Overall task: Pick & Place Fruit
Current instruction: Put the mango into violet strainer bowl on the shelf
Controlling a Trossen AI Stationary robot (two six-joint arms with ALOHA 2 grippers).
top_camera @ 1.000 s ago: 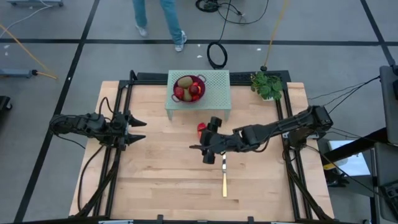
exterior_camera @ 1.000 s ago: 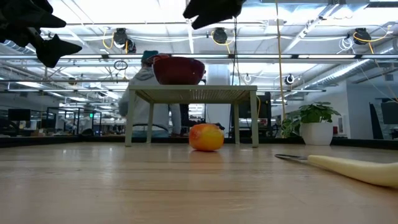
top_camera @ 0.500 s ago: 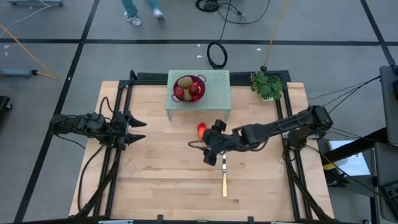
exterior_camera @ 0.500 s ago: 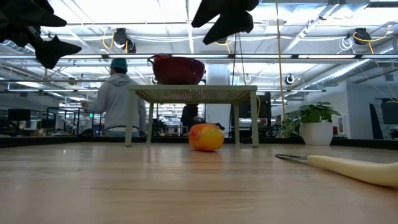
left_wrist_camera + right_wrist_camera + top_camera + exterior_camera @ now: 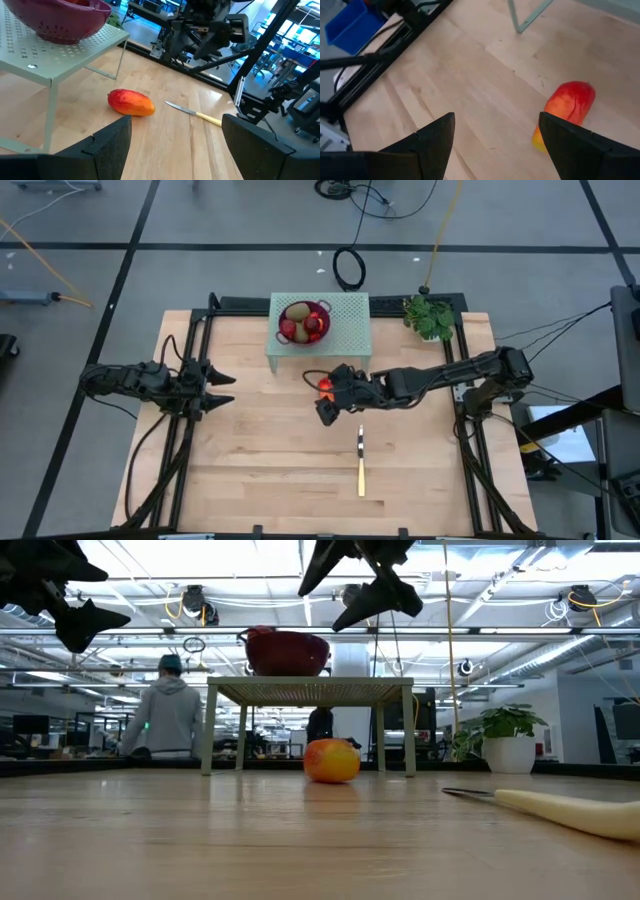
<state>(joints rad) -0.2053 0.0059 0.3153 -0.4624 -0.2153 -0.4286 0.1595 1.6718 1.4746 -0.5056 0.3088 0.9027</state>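
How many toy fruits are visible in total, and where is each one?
5 visible. One red-orange oblong fruit lies on the table under the open right gripper. Two brown-green ovals and two red fruits sit in the purple colander; more may be hidden inside.

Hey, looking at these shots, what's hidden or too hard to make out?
- Fruit in the colander: low view shows only the bowl's wall; left wrist view cuts it off at the edge.
- Red-orange fruit: high view, partly covered by the right claw.
- Knife: low view, handle runs off the edge.
- Small orange pieces: none can be made out in any view.
- Left claw: waits at the table's left side.
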